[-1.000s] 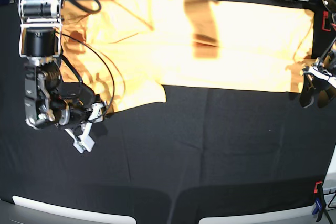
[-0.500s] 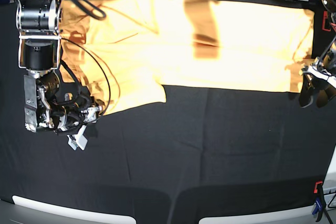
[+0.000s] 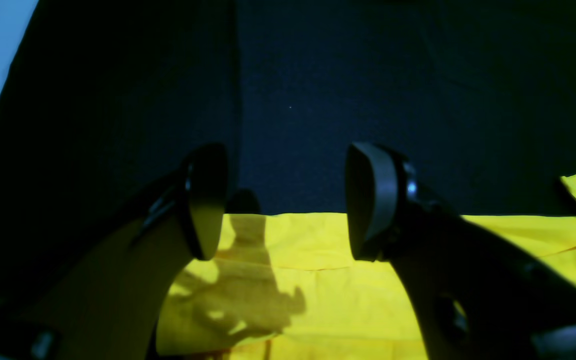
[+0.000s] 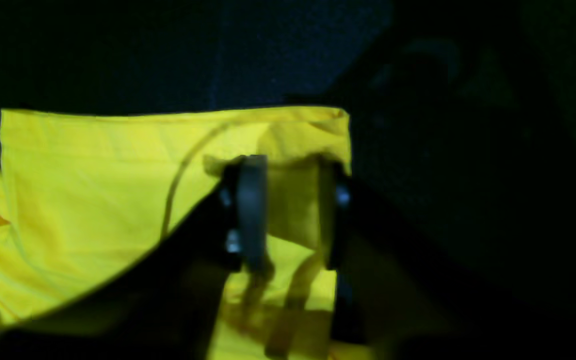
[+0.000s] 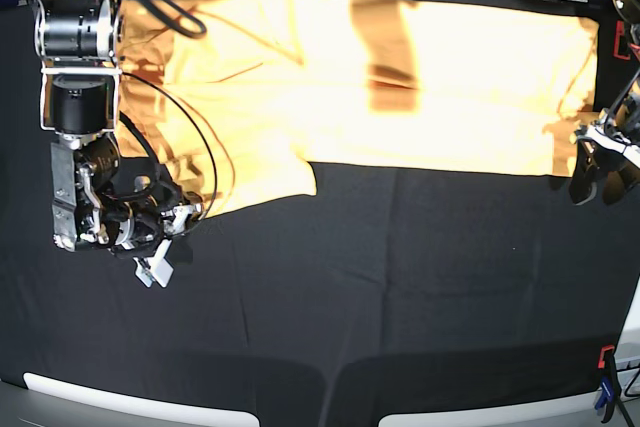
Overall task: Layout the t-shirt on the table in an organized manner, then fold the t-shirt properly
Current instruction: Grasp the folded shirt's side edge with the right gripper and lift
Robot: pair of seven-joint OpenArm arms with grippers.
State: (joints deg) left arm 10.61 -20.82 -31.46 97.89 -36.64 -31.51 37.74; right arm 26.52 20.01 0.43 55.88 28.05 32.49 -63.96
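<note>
Overhead, the t-shirt [image 5: 400, 77] lies spread across the far half of the table [image 5: 400, 287], long side running left to right, mostly flat with a few creases toward the left end and one sleeve flap [image 5: 265, 182] jutting toward the near side. A darker shadow band crosses the shirt's middle. The right gripper [image 5: 175, 219] sits at the shirt's near-left corner, just beside the sleeve flap, its arm reaching down from the far-left. In the right wrist view the right gripper [image 4: 288, 210] has its fingers [image 4: 250, 210] drawn in narrow above the yellow cloth near the hem corner [image 4: 338, 117]; the fabric lies below them, so it does not grip the t-shirt [image 4: 93, 190]. The left gripper [image 5: 603, 175] rests at the shirt's right end, at the near corner by the table's edge. In the left wrist view the left gripper [image 3: 280, 200] is spread wide, nothing between the fingers [image 3: 370, 200]; below them runs the shirt's straight edge [image 3: 293, 216] against black cloth, with the gripper's shadow thrown on the t-shirt [image 3: 318, 290]. A red-and-black clamp [image 5: 605, 372] sits at the table's near-right edge.
</note>
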